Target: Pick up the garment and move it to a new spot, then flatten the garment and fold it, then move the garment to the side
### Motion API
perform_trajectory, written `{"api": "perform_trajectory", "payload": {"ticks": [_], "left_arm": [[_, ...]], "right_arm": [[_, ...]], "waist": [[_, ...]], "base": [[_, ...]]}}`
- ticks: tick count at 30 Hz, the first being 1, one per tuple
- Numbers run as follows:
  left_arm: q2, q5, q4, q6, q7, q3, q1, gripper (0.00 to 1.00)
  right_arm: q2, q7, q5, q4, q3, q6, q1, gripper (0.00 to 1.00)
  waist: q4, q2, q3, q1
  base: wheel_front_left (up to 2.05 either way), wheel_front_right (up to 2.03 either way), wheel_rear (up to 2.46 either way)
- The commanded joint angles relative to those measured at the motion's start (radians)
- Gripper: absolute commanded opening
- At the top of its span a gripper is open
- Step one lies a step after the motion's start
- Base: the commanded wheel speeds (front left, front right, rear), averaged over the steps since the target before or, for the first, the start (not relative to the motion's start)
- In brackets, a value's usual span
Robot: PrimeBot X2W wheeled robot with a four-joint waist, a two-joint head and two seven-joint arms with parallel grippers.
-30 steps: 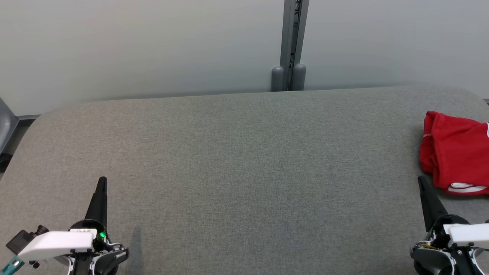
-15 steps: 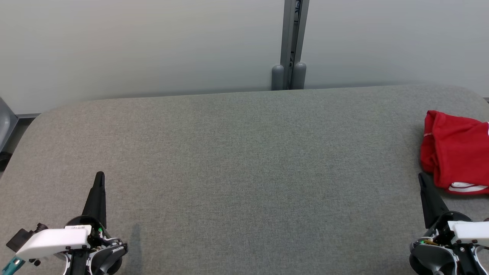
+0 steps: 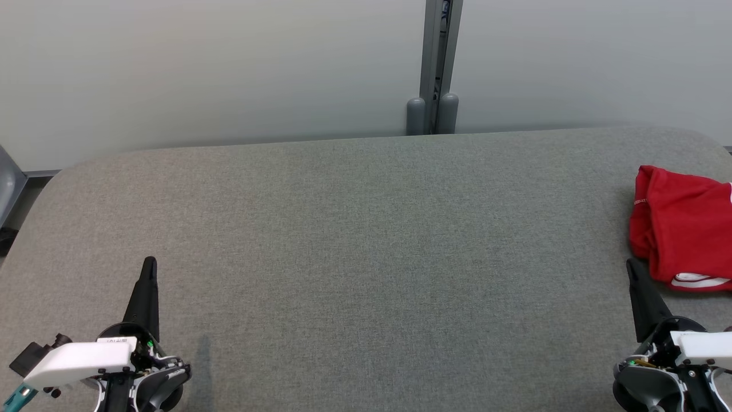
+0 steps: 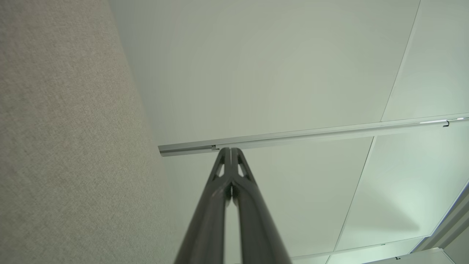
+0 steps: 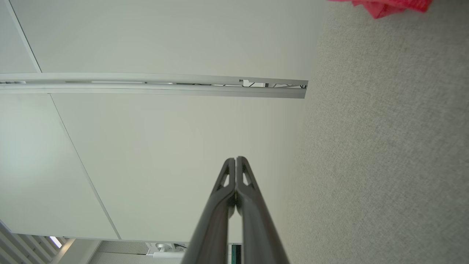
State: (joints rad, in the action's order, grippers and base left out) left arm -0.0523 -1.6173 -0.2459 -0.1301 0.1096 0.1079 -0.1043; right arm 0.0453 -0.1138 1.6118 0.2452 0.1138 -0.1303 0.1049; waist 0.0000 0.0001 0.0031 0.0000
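Rightward, red garment (image 3: 681,224) on grey table (image 3: 366,257)

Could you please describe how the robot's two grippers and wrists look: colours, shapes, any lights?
The left gripper and the right gripper each have two long, dark grey fingers that taper to a point, with small triangular cut-outs near the tips. Each has a round black base, a white box-shaped housing and a small green light. The left wrist also has a teal part.

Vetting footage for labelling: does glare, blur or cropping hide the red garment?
Head view: soft even light, no glare; the garment is cut by the right edge; a faint shadow lies beside the left gripper. Right wrist view: garment cropped to a sliver at the top.
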Motion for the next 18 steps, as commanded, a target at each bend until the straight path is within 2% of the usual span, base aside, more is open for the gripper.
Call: {"api": "perform_trajectory", "payload": {"ticks": [1, 18], "left_arm": [[-0.002, 0.0, -0.001, -0.004, 0.002, 0.004, -0.01, 0.0], [-0.001, 0.002, -0.001, -0.004, 0.003, 0.006, -0.01, 0.0]], "right_arm": [[0.009, -0.001, 0.002, 0.002, 0.001, -0.001, 0.009, 0.0], [0.009, -0.001, 0.002, 0.002, 0.001, -0.001, 0.009, 0.0]], "waist": [[0.0, -0.0001, 0.0, 0.0], [0.0, -0.0001, 0.0, 0.0]], "base": [[0.0, 0.0, 0.0], [0.0, 0.0, 0.0]]}}
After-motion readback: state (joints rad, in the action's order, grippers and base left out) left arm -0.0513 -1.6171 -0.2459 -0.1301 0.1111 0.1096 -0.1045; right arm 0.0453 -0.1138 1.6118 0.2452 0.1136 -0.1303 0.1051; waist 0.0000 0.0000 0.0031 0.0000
